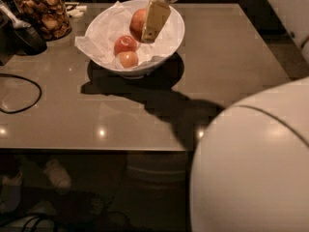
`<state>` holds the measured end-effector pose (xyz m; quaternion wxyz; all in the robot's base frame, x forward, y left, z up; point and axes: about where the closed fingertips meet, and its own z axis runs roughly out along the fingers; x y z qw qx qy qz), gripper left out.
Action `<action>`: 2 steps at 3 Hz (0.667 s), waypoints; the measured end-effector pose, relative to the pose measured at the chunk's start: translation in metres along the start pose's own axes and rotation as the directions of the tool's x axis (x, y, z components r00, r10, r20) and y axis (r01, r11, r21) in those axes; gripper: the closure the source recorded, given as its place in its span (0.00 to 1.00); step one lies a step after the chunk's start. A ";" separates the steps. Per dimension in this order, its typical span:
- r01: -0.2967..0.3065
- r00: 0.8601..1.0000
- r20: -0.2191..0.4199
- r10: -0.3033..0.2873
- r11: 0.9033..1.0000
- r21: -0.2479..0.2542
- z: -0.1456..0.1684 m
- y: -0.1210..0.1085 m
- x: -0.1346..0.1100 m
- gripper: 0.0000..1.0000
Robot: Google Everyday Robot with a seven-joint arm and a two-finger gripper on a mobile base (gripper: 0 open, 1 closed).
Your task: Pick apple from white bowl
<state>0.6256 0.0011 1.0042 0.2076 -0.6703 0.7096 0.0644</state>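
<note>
Three apples (137, 22), one white bowl (176, 31), one pincer (147, 33) (over it)

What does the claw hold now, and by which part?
An apple; by which part cannot be told: the claw covers the right side of the apple above the white bowl.

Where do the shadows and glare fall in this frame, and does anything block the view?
Camera view: the light is warm and dim. The white bowl casts a dark shadow on the table toward the camera. Small glare spots dot the table's near edge. The robot's pale arm blocks the lower right. The gripper is over the bowl, holding the apple.
</note>
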 end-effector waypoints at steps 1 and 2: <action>0.048 0.997 0.058 -0.049 0.999 0.011 -0.027 0.049 -0.003 1.00; 0.050 0.997 0.060 -0.050 0.999 0.008 -0.028 0.054 -0.002 1.00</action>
